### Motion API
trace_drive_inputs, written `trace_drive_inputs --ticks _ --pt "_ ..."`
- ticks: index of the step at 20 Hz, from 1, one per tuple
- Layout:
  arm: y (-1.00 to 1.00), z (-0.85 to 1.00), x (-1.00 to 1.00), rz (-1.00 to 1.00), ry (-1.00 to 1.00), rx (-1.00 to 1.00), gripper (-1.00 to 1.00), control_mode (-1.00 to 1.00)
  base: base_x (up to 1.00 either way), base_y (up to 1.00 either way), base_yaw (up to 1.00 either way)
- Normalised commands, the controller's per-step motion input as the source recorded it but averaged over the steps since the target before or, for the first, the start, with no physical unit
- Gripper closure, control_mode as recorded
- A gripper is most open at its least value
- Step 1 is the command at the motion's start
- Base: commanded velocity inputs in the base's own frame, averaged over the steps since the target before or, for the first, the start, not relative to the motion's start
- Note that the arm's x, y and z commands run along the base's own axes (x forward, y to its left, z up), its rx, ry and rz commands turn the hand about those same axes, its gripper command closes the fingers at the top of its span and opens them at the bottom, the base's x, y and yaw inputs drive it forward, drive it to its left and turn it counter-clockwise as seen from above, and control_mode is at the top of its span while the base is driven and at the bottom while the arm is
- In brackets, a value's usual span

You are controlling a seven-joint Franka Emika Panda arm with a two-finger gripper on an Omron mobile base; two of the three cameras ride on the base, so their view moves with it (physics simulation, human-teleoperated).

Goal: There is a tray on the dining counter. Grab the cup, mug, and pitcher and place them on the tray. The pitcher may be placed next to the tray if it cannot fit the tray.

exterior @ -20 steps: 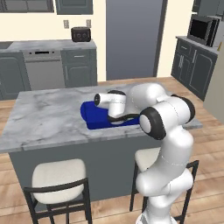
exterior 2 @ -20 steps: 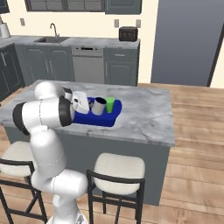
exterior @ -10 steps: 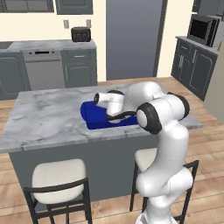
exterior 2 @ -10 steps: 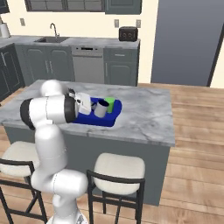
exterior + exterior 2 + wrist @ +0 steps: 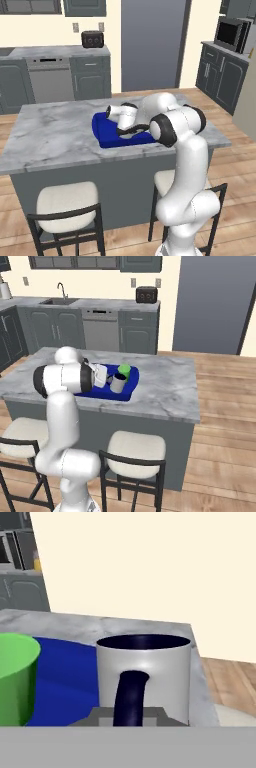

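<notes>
The blue tray (image 5: 102, 392) (image 5: 107, 134) lies on the marble dining counter (image 5: 165, 387) (image 5: 55, 134). In it stands the green cup (image 5: 124, 370) (image 5: 15, 677). Right beside the cup is the pale mug (image 5: 118, 383) (image 5: 150, 672) with its dark rim, over the tray's near side. My gripper (image 5: 105, 377) (image 5: 129, 714) is shut on the mug's dark handle, which runs up between the fingertips. Whether the mug's base touches the tray is hidden. A tiny yellow shape (image 5: 36, 563) on a far counter may be the pitcher; it is too small to tell.
Two white-seated stools (image 5: 134, 448) (image 5: 20, 432) stand against the island's near side. A toaster (image 5: 146, 294) and a sink tap (image 5: 61, 290) sit on the back counter. A microwave (image 5: 231, 33) is on the side counter at the right.
The gripper with the mug has sunk slightly over the tray, staying beside the green cup. The arm's elbow has swung a little. The grip has not changed.
</notes>
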Motion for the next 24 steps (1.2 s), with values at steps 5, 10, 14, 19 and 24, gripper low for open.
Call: trace_drive_inputs --ticks 5,10,14,19,24 --pt "-0.1 -0.34 0.19 -0.06 0.0 0.0 1.0 -1.0 0.0 0.0 0.0" --pt "0.0 -0.19 0.21 -0.04 0.0 0.0 1.0 -1.0 0.0 0.0 0.0" --pt "0.0 -0.3 0.16 -0.03 0.0 0.0 1.0 -1.0 0.0 0.0 0.0" --pt "0.0 -0.25 0.13 -0.03 0.0 0.0 -1.0 -1.0 0.0 0.0 0.0" --pt "0.0 0.01 0.0 -0.01 -0.02 0.0 -1.0 -1.0 0.0 0.0 0.0"
